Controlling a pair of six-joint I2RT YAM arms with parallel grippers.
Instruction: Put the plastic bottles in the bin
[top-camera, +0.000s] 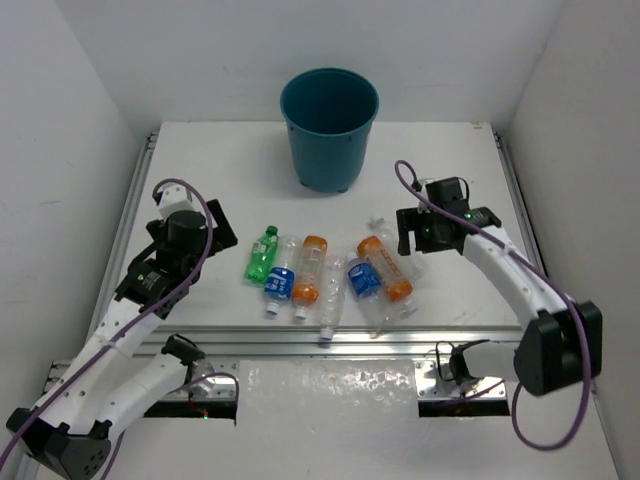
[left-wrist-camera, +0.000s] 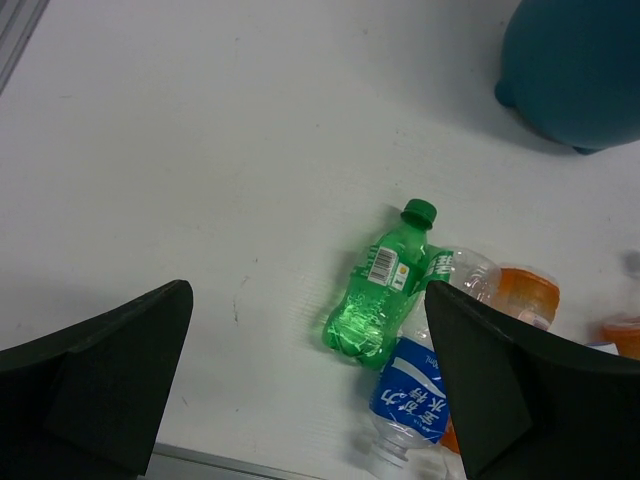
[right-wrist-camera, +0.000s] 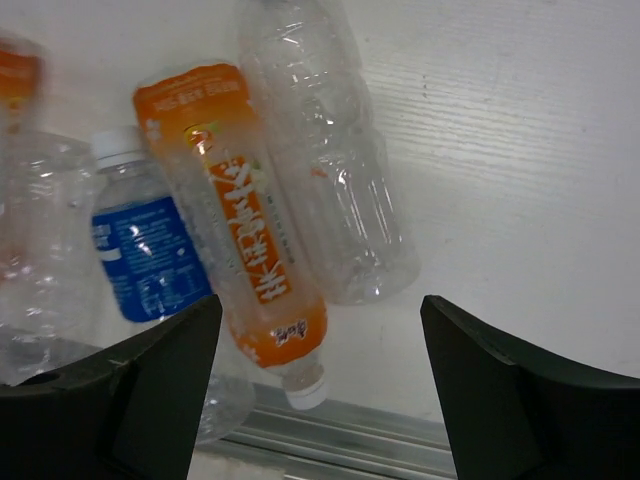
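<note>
Left wrist view: left claw (left-wrist-camera: 308, 330) is spread wide, holding nothing, hovering to the left of the green bottle (left-wrist-camera: 380, 295) lying on the counter (left-wrist-camera: 200, 150). Right claw (right-wrist-camera: 320, 310) is open too and empty, above an orange-label bottle (right-wrist-camera: 235, 210) and a clear bottle (right-wrist-camera: 330, 170). The bottles all lie bunched mid-counter. The teal bin (top-camera: 329, 130) stands upright beyond them, near the far edge.

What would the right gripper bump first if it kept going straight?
Probably the orange-label bottle under the open right gripper, maybe the clear bottle beside it; depth is unclear.
</note>
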